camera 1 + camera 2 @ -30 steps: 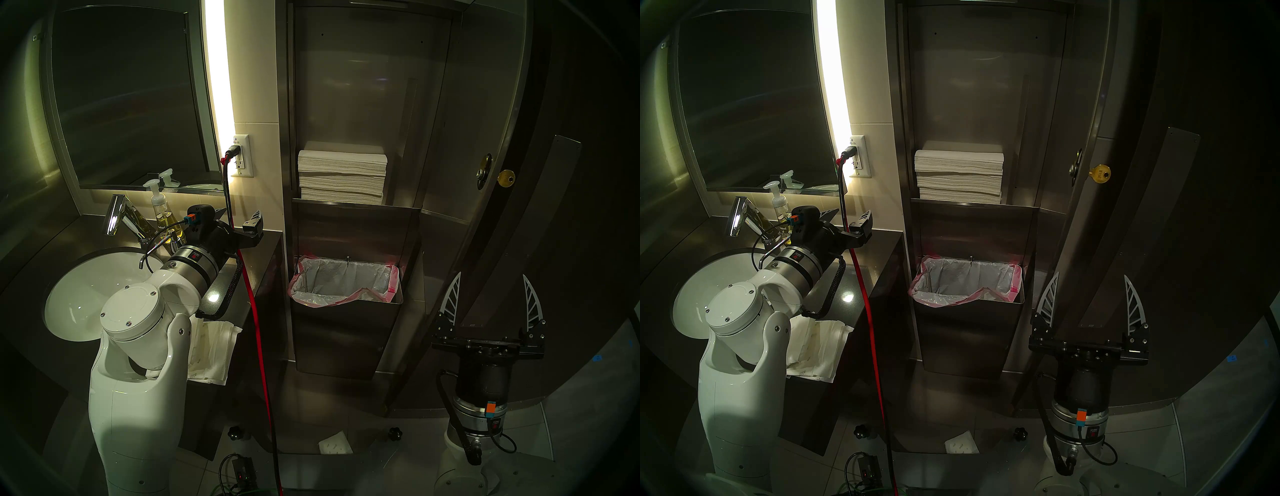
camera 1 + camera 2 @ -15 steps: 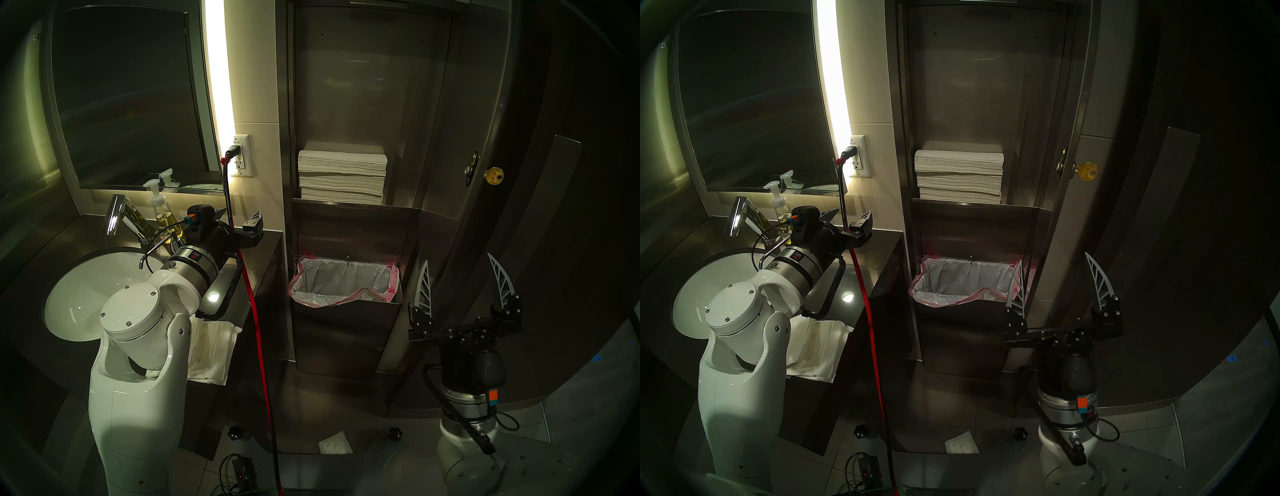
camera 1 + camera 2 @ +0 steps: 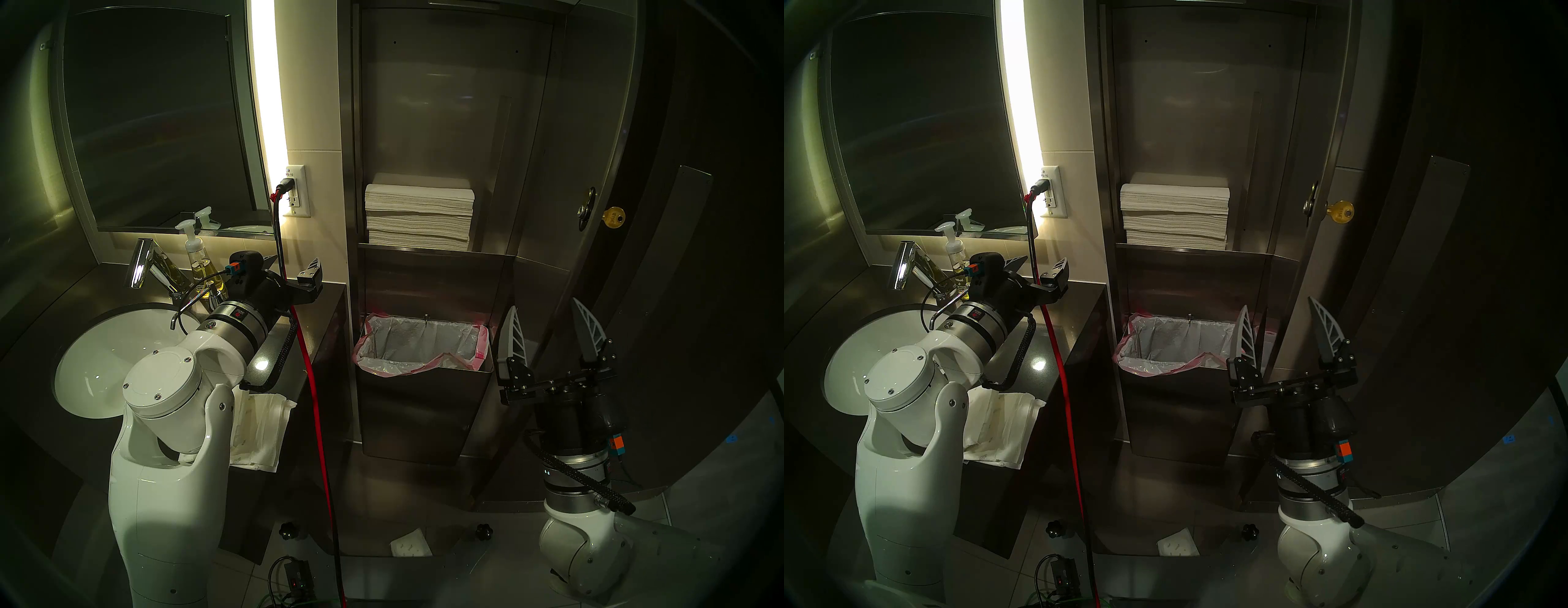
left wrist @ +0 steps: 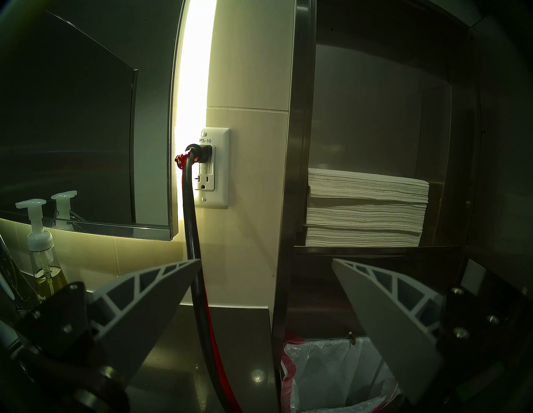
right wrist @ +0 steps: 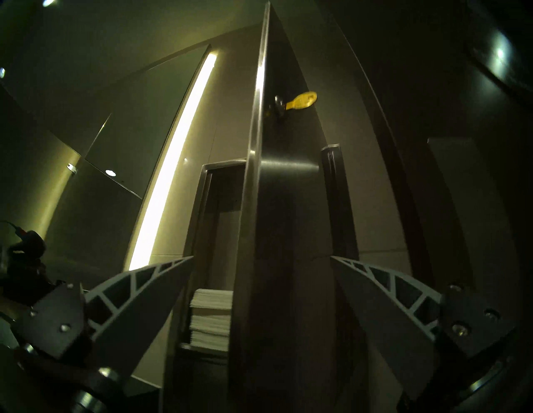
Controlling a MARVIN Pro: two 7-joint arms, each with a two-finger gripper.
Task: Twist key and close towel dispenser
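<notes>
Right gripper (image 3: 547,322) with both fingers spread wide and nothing between them, tips raised toward the free edge of the dispenser door (image 3: 564,263); in the right wrist view that edge runs up between the two fingers, which suggests the hand is lined up on the door so as to rise along it to the lock. The key (image 3: 614,218), brass with a round flat head, stands out of the lock (image 3: 586,211) on the outer face of the door, well above the gripper and untouched; its projecting head offers the only purchase for a twist. The door hangs ajar, swung out to the right of the towel dispenser (image 3: 445,127), so the cabinet interior is exposed: the stack of white folded towels (image 3: 419,216) sits on its shelf left of the door, at about the key's height, and the lined waste bin (image 3: 424,344) sits below the towels, left of the door's lower part. The left gripper (image 3: 292,271), likewise spread and empty, rests far left of the door above the sink counter (image 3: 326,305), beside the red cable (image 3: 314,403), apparently parked clear of the door's swing. Both steps judged outstanding.
</notes>
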